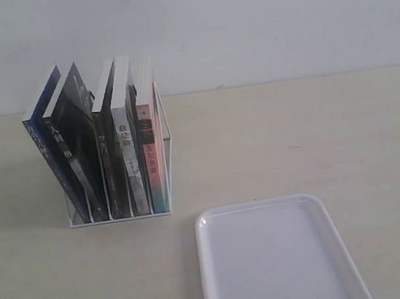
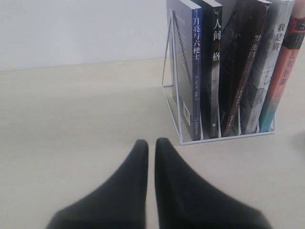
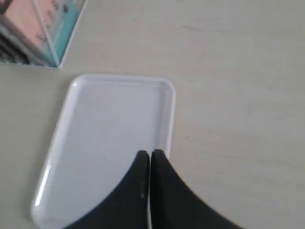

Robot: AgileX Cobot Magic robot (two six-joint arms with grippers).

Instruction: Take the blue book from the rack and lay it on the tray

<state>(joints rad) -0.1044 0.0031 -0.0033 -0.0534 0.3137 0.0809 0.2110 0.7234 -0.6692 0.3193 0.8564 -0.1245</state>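
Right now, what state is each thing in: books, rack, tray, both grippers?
wire book rack: upright, slots filled.
blue book: leaning in the rack's end slot, untouched.
white tray: flat on the table, empty.
left gripper: shut, holding nothing.
right gripper: shut, holding nothing.

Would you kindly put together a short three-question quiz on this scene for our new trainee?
1. True or false: the blue book already lies on the tray.
2. How many books stand in the rack?
3. In the exterior view, the blue book stands at the rack's: A) left end, B) middle, C) right end.

Key: 1 false; 2 five; 3 A.
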